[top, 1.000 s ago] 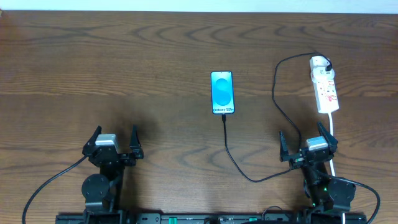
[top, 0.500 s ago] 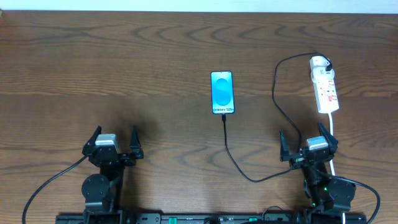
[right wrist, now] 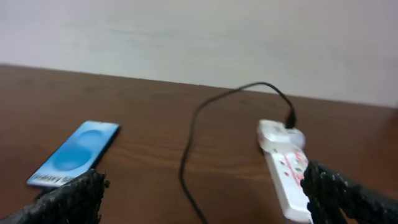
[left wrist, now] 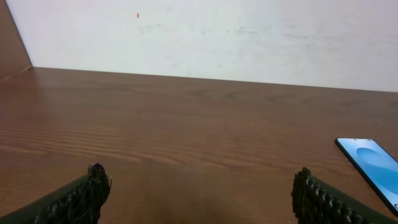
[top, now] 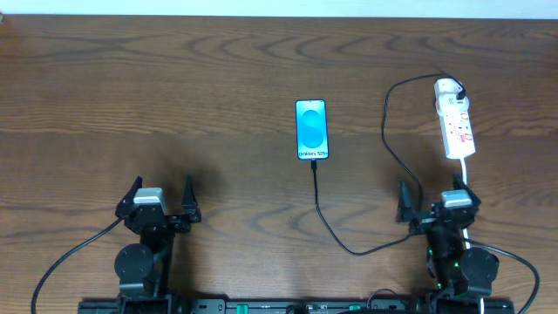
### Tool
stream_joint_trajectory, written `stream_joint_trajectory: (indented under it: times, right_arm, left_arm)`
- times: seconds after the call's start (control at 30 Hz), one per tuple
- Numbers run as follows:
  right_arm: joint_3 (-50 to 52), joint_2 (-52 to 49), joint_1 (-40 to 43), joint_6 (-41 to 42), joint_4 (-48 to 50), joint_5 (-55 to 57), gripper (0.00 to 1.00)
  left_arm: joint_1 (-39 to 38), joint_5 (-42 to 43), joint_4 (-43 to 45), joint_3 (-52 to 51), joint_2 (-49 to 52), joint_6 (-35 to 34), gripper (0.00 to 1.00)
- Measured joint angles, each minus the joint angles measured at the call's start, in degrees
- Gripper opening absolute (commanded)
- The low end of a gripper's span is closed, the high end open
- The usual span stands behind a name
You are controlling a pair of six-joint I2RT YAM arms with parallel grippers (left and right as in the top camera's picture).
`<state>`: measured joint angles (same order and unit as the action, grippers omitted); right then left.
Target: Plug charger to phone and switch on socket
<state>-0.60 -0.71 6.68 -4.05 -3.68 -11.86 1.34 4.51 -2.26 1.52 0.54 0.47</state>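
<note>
Overhead, my right end effector point(top: 438, 208), released like my left end effector point(top: 161, 196), has swung toward the socket point(top: 455, 122), while the charger point(top: 324, 218) seemingly meets the phone point(top: 312, 129) at centre, so switching looks next.

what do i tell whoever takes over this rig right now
Left gripper: open, empty, parked near left.
Right gripper: open, empty, near right, just in front of the socket.
Phone: flat mid-table, screen lit.
Charger: runs from the socket's far end, loops past the right gripper, and its connector meets the phone's near edge.
Done: charger looks plugged in at both ends, though seating cannot be confirmed from overhead.
Left: check the connector; the socket switch is too small to read, so verify and press if off.
</note>
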Motion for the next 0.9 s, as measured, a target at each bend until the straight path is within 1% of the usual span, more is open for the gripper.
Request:
stream_joint_trajectory:
  times: [0.13,0.27,0.9]
  right_arm:
    - [0.0,0.0,-2.7,2.1,-0.3,5.0,0.99]
    - [0.0,0.0,-3.3,2.6,-0.5,7.5,0.99]
    - [0.0,0.0,-3.3,3.4,-0.6,9.1,0.99]
  left_arm:
    - [0.0,0.0,0.0,0.0,0.0,0.0,0.95]
    - [0.0,0.0,0.0,0.0,0.0,0.0,0.95]
    - [0.0,0.0,0.0,0.0,0.0,0.0,0.95]
